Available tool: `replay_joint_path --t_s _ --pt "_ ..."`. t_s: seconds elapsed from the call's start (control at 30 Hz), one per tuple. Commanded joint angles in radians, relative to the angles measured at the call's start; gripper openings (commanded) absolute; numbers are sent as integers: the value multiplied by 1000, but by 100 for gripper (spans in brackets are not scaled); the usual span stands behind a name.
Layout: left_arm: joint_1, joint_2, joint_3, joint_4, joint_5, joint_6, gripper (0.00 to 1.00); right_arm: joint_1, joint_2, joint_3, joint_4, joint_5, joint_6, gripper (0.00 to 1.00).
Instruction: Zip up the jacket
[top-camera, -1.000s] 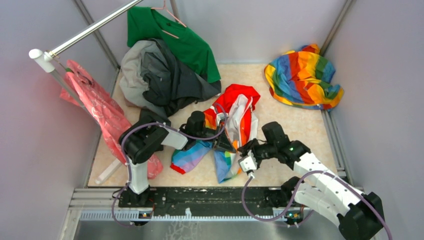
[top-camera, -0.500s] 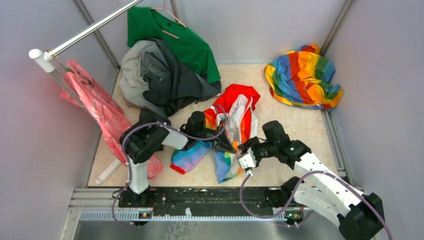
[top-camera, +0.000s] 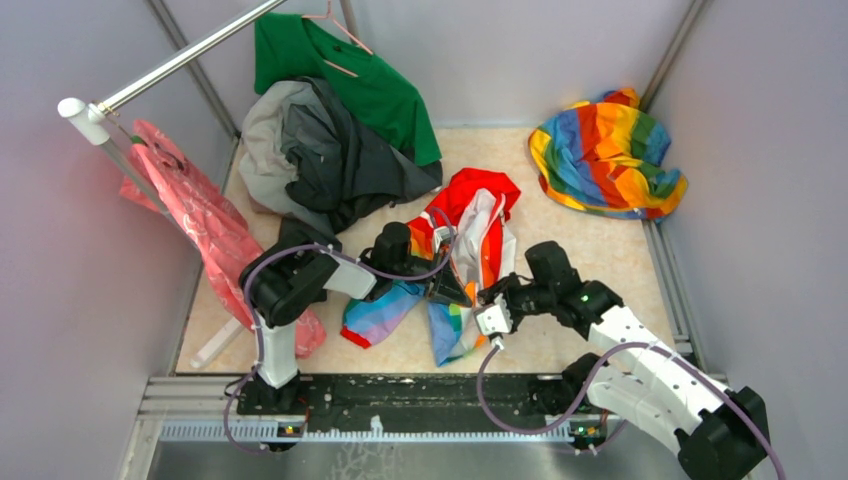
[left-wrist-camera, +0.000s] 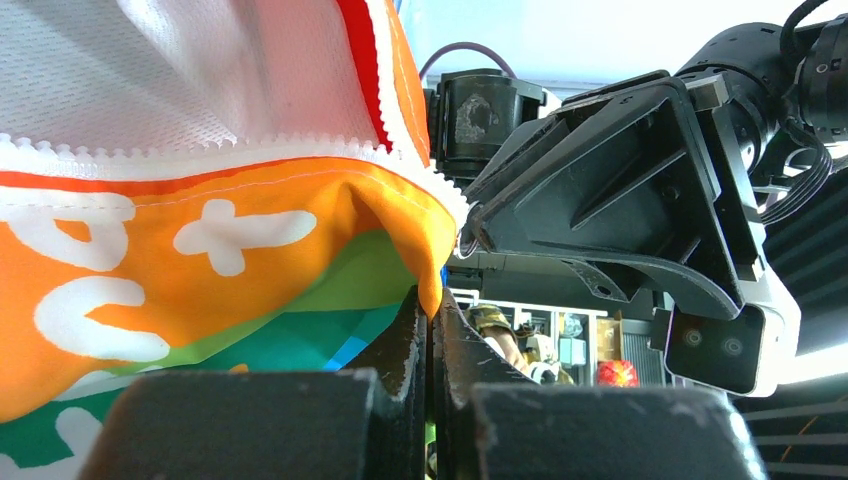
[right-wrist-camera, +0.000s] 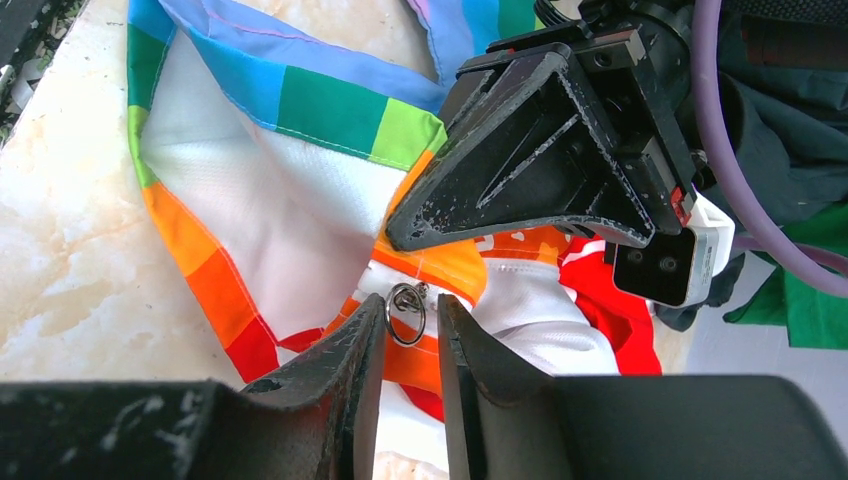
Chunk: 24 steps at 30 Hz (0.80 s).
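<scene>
Two hands on one garment. Small white jacket (top-camera: 482, 225) with rainbow panels and red hood, lying crumpled on the marble-look desk (top-camera: 590, 250), just right of the dark grey garment (top-camera: 340, 160) and nearer the arm bases.

Left hand (left-wrist-camera: 432, 312) pressed fully together, clamped on a fold of the orange lower edge beside the white zipper teeth (left-wrist-camera: 200, 155). Likely pinned there to lift the strip off the desk and give a taut line to pull against.

Right hand (right-wrist-camera: 410, 305) a little further right of the grey garment, close against the left, almost tip to tip. Parted narrowly, one finger either side of the small metal ring pull (right-wrist-camera: 406, 300), with a sliver of gap showing on the right side; not biting on it, by the look. Angled low over the front opening, probably for catching that ring squarely.

Judged as the catch-the-pull step: front open, white mesh lining (right-wrist-camera: 260, 190) on show, none of the run done. Next, probably: squeeze on the ring, then draw toward the hood against the left anchor. Chief risk: ring slipping flat between the fingers, or cloth bunching at the slider.

All-rainbow cloth (top-camera: 605, 155) well to the right of the grey garment, out of play.
</scene>
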<state>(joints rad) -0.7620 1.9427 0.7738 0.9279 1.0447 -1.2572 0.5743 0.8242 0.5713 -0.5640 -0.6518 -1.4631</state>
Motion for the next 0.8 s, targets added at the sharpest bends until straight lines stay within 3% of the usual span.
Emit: replay_joint_path --t_s 0.0,0.4,0.6,0.77 --pt "1 16 19 43 24 7 0 13 -19 54 37 -5 19 25" --pt "1 22 21 23 23 25 0 12 -19 65 47 -4 71 0" --pt "1 2 31 -78 2 100 0 12 -17 82 60 -6 158 0" --pt "1 -42 42 -307 -60 253 0 13 -9 139 35 -9 283 0"
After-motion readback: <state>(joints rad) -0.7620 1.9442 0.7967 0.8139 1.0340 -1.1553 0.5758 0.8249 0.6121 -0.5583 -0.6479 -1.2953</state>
